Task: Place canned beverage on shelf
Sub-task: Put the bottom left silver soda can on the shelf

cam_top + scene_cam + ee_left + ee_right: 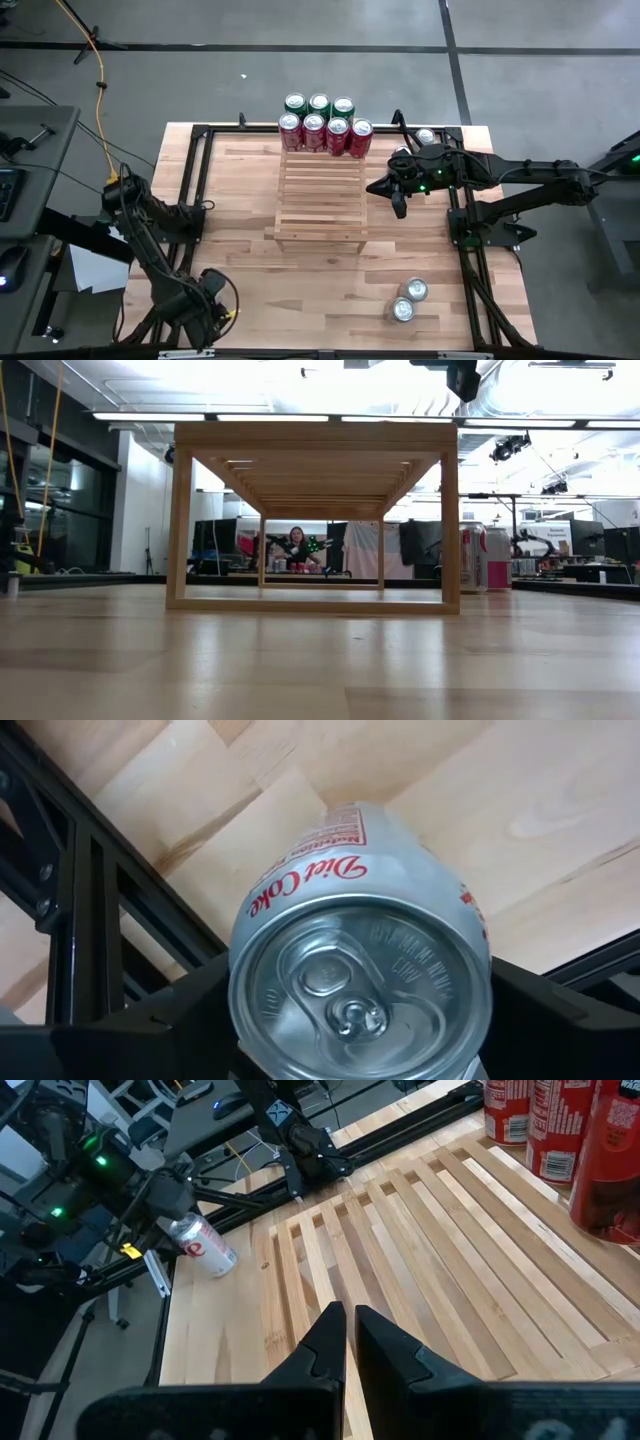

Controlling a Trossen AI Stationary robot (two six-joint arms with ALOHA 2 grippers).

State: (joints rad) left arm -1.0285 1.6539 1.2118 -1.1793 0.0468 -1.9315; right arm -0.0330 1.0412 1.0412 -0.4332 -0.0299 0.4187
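Table [240, 290]: shelf [321, 200] w/ 7 cans [322, 125], several silver cans [407, 300] loose.

Silver Diet Coke can [360, 970] upright on the table; slatted wooden shelf [320, 195] mid-table.

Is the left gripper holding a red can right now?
No, the left gripper holds a silver Diet Coke can.
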